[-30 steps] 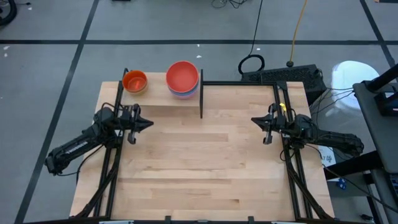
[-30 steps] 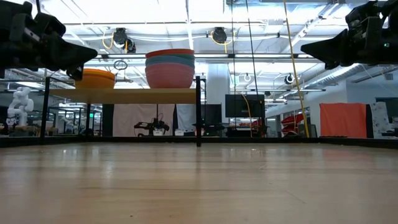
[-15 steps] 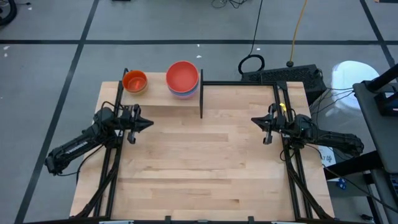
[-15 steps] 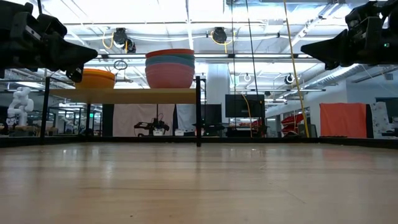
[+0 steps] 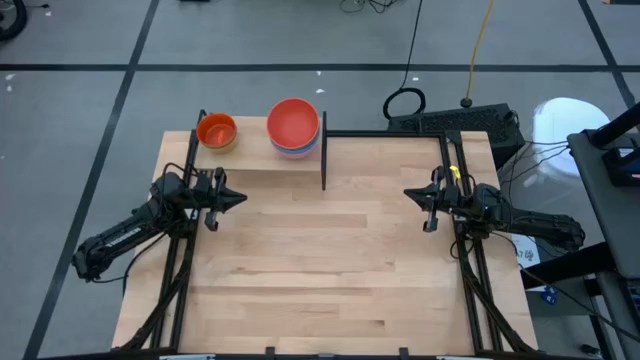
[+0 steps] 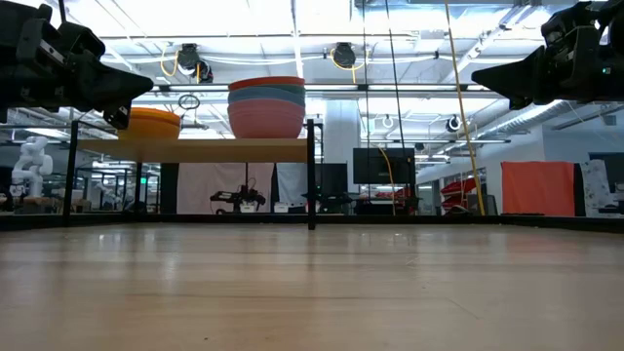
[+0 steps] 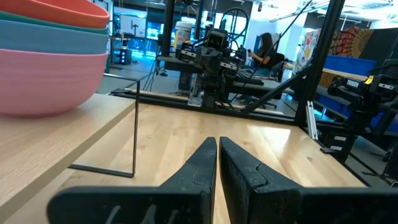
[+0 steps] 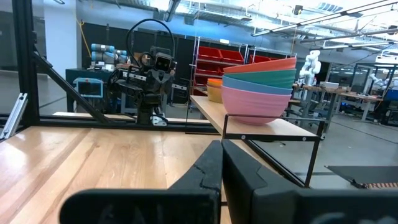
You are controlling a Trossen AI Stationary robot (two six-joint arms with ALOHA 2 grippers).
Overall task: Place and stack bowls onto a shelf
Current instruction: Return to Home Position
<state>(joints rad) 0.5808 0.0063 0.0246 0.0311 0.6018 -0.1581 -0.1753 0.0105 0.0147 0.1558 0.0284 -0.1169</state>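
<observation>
left claw (image 5: pixel 242 199) and right claw (image 5: pixel 406 194) closed, empty, apart from the shelf (image 6: pixel 195 149)

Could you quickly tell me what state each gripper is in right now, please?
Left gripper: shut, empty, over the left side of the table.
Right gripper: shut, empty, over its right side.

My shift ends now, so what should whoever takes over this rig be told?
Left tool: shut, empty, raised over the table's left side.
Right tool: shut, empty, raised over its right side.
On the shelf: large stack, red bowl on top; small stack, orange on top.
Stacking looks done; only parking the arms seems left.
</observation>
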